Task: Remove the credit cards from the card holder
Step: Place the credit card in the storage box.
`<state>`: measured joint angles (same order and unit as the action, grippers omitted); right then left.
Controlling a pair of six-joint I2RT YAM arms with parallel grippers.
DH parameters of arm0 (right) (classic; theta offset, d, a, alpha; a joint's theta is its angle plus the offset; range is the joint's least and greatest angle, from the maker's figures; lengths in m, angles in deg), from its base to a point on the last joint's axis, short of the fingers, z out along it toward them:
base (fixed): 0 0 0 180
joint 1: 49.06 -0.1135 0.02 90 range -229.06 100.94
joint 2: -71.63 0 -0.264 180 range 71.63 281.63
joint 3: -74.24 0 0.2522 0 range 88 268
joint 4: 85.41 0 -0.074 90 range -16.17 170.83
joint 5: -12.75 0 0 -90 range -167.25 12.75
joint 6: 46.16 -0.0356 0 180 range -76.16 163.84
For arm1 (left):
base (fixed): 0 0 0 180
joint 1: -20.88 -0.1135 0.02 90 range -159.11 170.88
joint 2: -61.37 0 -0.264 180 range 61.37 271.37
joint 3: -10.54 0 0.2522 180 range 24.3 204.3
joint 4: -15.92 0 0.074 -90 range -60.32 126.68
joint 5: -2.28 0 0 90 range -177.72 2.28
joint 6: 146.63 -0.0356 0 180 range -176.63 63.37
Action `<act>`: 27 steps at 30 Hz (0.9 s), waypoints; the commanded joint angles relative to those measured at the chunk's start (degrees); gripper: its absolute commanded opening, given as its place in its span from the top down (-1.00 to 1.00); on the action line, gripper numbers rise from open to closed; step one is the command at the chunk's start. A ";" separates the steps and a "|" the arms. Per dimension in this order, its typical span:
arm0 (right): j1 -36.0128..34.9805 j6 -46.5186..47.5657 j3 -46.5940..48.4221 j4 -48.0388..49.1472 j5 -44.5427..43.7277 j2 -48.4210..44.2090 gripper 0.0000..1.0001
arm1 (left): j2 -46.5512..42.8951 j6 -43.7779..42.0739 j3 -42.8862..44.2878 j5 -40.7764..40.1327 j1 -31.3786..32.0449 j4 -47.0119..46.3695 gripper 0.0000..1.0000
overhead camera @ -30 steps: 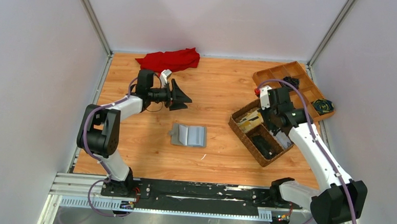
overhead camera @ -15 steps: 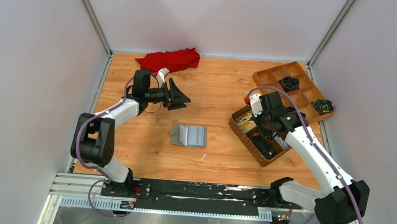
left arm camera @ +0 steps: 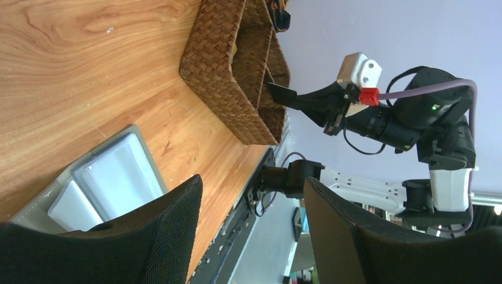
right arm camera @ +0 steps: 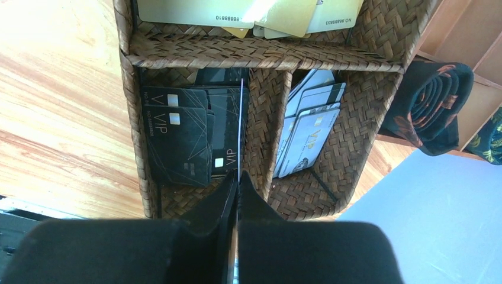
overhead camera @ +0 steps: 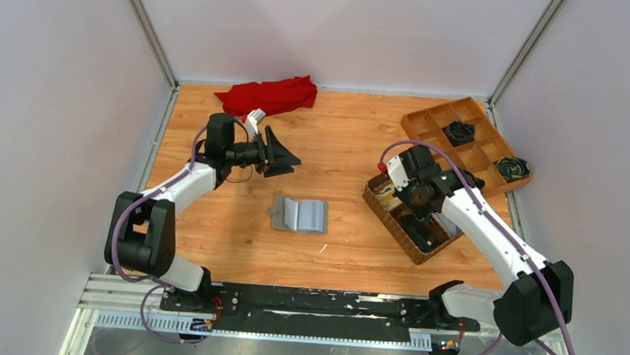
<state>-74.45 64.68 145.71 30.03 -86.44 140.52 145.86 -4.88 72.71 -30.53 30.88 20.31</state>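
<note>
The grey card holder lies open on the table's middle, its pale blue-grey inside up; it also shows in the left wrist view. I cannot make out any card in it. My left gripper is open and empty, above the table behind and left of the holder. My right gripper is shut on a thin card, seen edge-on, over the woven basket's divider. From the left wrist view that card looks dark.
The brown woven basket holds gold cards, black cards and pale cards in separate compartments. A wooden divided tray stands at the back right. A red cloth lies at the back.
My right gripper has moved left and nearer over the basket with the card in it. My left arm has drawn back slightly to the left. The card holder has not moved.
</note>
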 commanded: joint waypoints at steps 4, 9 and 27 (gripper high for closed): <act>-0.80 1.09 -1.67 2.50 -2.31 4.18 1.00 | -2.07 0.68 -1.37 -0.12 0.37 -0.08 -0.32; -0.80 1.44 -3.24 4.68 -3.02 5.09 1.00 | -1.59 0.68 -1.67 0.54 0.39 -0.19 -0.32; -3.20 5.18 -7.82 4.94 -1.74 0.12 0.39 | -0.53 0.37 0.07 1.70 0.37 -0.13 -0.32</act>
<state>-75.45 67.91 137.78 36.76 -89.61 140.95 145.24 -4.53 71.74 -30.22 30.88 20.31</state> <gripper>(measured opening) 0.291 0.658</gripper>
